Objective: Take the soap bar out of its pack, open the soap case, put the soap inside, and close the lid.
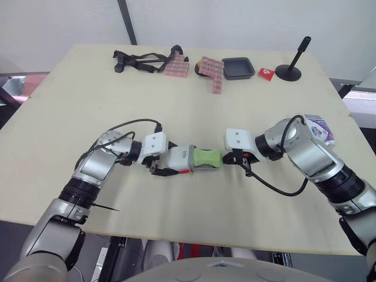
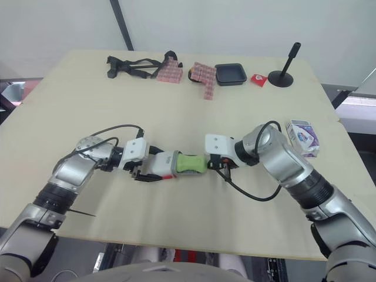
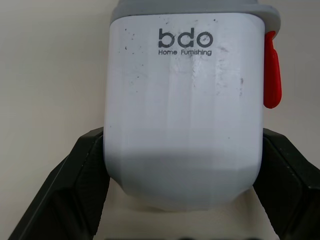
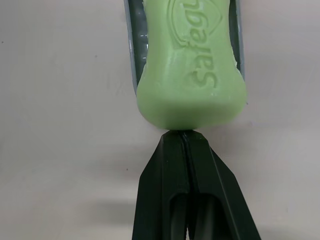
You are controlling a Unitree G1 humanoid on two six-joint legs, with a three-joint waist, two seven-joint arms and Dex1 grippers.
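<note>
A white soap case with a grey rim and a red latch lies on its side near the table's middle. My left gripper holds its closed end, one finger on each side. A green soap bar lies on the case's grey tray, almost wholly outside the white cover. My right gripper is shut, its joined fingertips touching the soap's outer end. The white and purple soap pack lies to the right of my right arm.
At the table's far edge lie a black strap tool, pink patterned pieces, a dark tray, a small red item and a black stand.
</note>
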